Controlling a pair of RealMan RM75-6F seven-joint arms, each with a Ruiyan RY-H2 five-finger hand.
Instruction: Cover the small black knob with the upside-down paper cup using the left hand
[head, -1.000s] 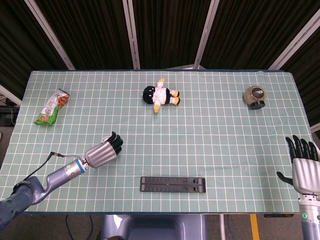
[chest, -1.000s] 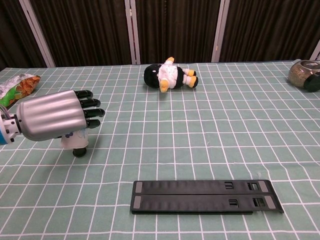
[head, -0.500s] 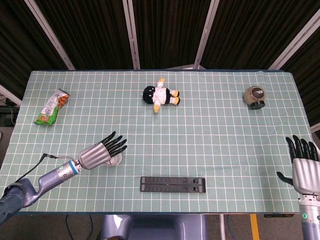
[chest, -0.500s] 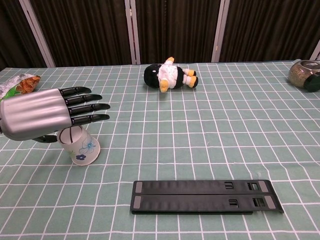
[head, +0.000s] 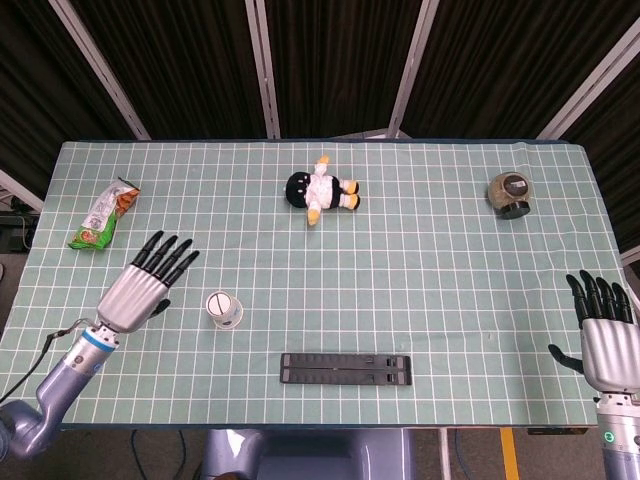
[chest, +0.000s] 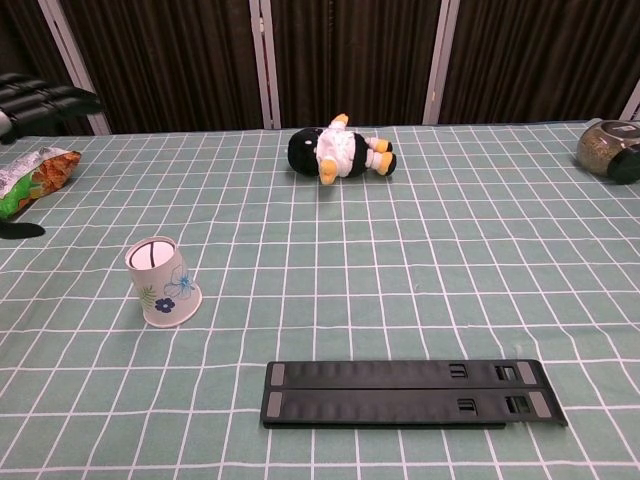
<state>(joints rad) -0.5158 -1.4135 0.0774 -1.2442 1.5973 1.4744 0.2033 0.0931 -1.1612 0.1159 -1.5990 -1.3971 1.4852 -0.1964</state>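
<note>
The white paper cup (head: 223, 309) with a blue flower print stands upside down on the checked cloth, also seen in the chest view (chest: 163, 283). The small black knob is hidden; no view shows it. My left hand (head: 145, 283) is open, fingers spread, a little to the left of the cup and clear of it. Only its dark fingertips (chest: 45, 98) show at the chest view's top left edge. My right hand (head: 607, 335) hangs open at the table's right front corner, holding nothing.
A long black bar (head: 346, 369) lies near the front edge, right of the cup. A penguin plush toy (head: 320, 190) lies at the middle back. A snack bag (head: 104, 215) sits at the far left, a jar (head: 510, 193) at the back right.
My left hand let go of the cup, opened and drew back to the left. The cup now stands alone, upside down, where the knob showed a second ago. The right hand barely moved.
</note>
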